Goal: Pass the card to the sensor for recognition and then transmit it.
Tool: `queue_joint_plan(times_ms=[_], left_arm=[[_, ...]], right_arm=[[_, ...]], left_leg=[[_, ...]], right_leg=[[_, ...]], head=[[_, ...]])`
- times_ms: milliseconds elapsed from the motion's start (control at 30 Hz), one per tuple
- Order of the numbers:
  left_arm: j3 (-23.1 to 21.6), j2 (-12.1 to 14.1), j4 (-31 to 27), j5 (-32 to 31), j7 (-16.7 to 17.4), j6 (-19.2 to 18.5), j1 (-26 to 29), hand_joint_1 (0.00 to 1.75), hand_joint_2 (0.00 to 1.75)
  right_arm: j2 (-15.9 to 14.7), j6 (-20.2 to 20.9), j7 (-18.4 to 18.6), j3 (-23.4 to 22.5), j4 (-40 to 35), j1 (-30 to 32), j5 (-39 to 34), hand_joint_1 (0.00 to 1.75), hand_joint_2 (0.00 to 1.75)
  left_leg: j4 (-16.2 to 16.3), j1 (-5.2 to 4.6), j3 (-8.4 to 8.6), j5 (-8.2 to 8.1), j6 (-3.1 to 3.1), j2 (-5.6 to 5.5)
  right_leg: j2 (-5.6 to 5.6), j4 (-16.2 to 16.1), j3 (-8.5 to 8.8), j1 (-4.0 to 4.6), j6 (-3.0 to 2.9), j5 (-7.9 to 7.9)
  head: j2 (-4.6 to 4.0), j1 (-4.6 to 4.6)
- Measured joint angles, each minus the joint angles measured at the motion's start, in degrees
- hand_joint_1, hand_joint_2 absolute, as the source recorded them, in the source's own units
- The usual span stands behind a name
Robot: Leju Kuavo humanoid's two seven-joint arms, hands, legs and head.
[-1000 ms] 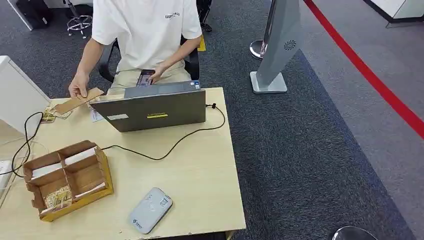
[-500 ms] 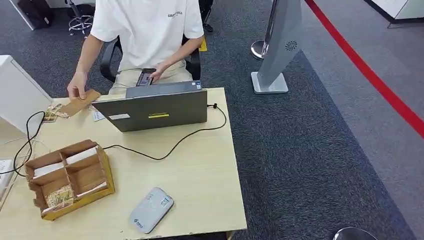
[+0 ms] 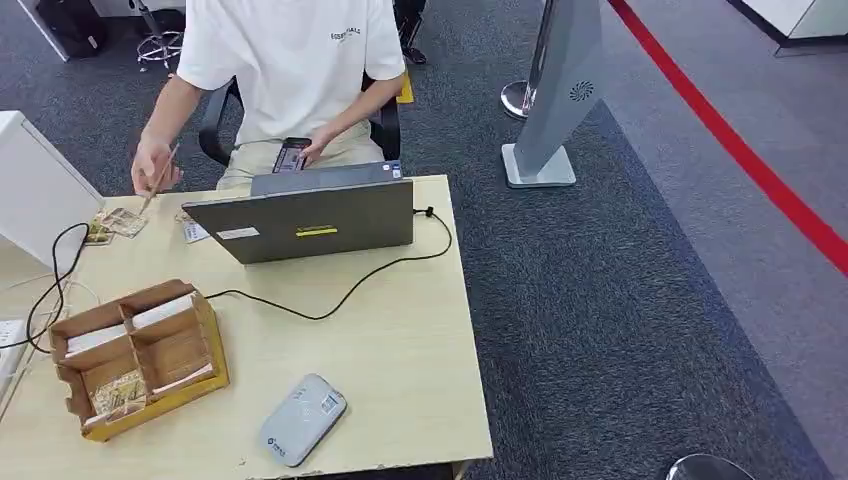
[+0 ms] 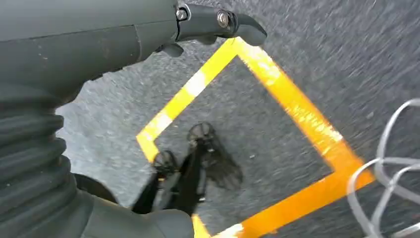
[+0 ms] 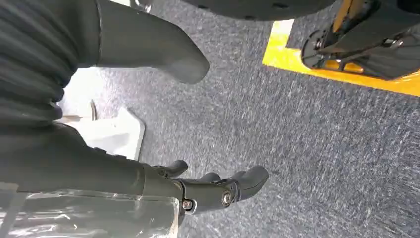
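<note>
The card sensor (image 3: 303, 420), a flat grey-white reader, lies near the front edge of the wooden table (image 3: 400, 340). To its left stands a cardboard divider box (image 3: 140, 355) with a patterned card (image 3: 118, 392) and white cards (image 3: 160, 312) in its compartments. More patterned cards (image 3: 120, 222) lie at the table's far left. My left hand (image 4: 89, 44) hangs over the carpet floor, fingers stretched out, holding nothing. My right hand (image 5: 99, 168) also hangs over the floor with thumb and fingers apart, holding nothing.
A grey laptop (image 3: 305, 220) stands at the back of the table, its black cable (image 3: 340, 295) trailing across the top. A seated person (image 3: 290, 70) behind it holds a brown card piece (image 3: 160, 180) in one hand and a phone (image 3: 292, 155) in the other. A grey stand (image 3: 555, 100) is on the right.
The person has lifted the brown card piece off the table and tipped it up on edge. Nothing else on the table has moved.
</note>
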Motion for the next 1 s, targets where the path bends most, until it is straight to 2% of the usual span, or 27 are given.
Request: queue_joint_plan(times_ms=[100, 133, 667, 700, 1000], left_arm=[[-3.76, -0.02, 0.15, 0.74, 0.7, -0.66, 0.62, 0.0, 1.75], [-4.88, 0.0, 0.15, 1.09, 1.05, -0.88, 0.79, 0.0, 1.75], [-25.54, 2.16, 0.15, 7.38, 3.45, -4.43, 4.44, 0.0, 1.75], [-26.86, 2.3, 0.13, 7.85, 3.56, -4.7, 4.74, 0.0, 0.0], [-38.99, 3.87, -0.2, 11.41, 4.96, -6.69, 6.87, 0.0, 0.0]], right_arm=[[-0.15, 0.55, -0.02, 2.12, -0.42, 0.45, -4.07, 0.0, 1.75], [-0.26, 0.63, -0.04, 2.84, -0.57, 0.58, -5.38, 0.0, 0.0], [-2.95, 2.75, -0.7, 17.74, -2.49, 3.5, -28.07, 0.0, 0.0], [-3.13, 2.82, -0.72, 18.73, -2.54, 3.69, -29.55, 0.0, 0.0], [-4.96, 4.24, -1.11, 27.93, -3.5, 5.47, -42.64, 0.0, 0.0]], left_leg=[[0.0, 0.04, -0.01, 0.0, 0.0, 0.0], [-0.01, 0.04, -0.01, 0.0, 0.0, 0.0], [-0.01, 0.04, -0.01, 0.0, 0.0, -0.01], [-0.01, 0.04, -0.01, 0.0, 0.0, 0.0], [-0.01, 0.04, -0.02, 0.0, 0.0, 0.0]], right_leg=[[0.0, 0.0, -0.01, 0.05, -0.01, -0.01], [0.0, 0.01, -0.01, 0.05, -0.01, -0.01], [0.0, 0.0, 0.0, 0.05, -0.01, -0.01], [0.0, 0.0, -0.01, 0.05, -0.01, -0.01], [0.0, 0.0, -0.01, 0.05, -0.01, -0.01]], head=[[0.02, 0.02], [0.0, 0.0], [0.0, 0.0], [0.02, 0.0], [0.02, 0.0]])
